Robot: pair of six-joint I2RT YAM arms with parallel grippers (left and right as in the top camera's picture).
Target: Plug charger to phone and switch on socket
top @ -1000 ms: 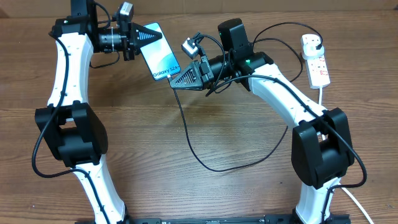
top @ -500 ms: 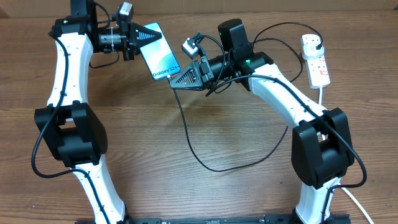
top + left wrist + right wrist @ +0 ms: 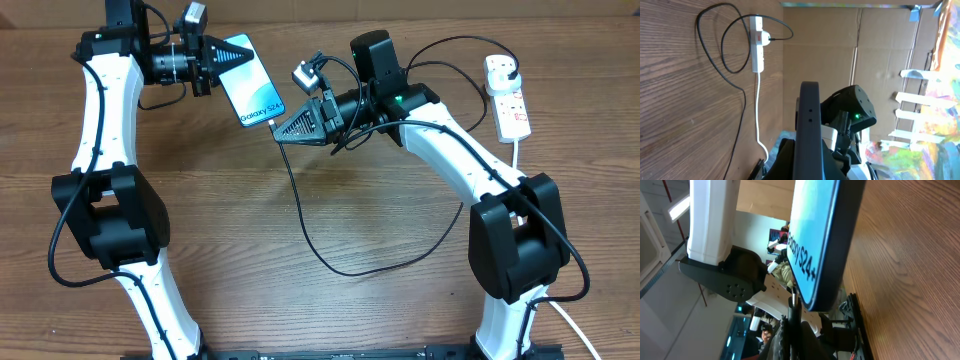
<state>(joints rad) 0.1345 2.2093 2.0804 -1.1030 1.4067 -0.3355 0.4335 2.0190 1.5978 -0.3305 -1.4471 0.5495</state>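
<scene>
We see the left pincer (image 3: 230, 56) closed on the phone (image 3: 253, 84), gripping it at the top end. The phone is held up at the far side of the surface (image 3: 300, 310), left of centre. Its screen is lit blue and faces up, with the dark text at the lower end. The right pincer (image 3: 283, 127) is closed on the connector end of the charger (image 3: 330, 262), right at the phone's lower edge. In the right wrist view the connector tip meets that bottom edge, but we cannot tell if it is fully seated. From there the charger's black cable drops to the surface, makes a big loop in the middle and runs back behind the right arm toward the socket (image 3: 508, 97). The socket lies flat at the far right, well apart from the phone. A white plug (image 3: 510, 68) sits in its far end and a white cord (image 3: 516, 150) leaves the near end. The red switch is visible, but we cannot tell its position.
</scene>
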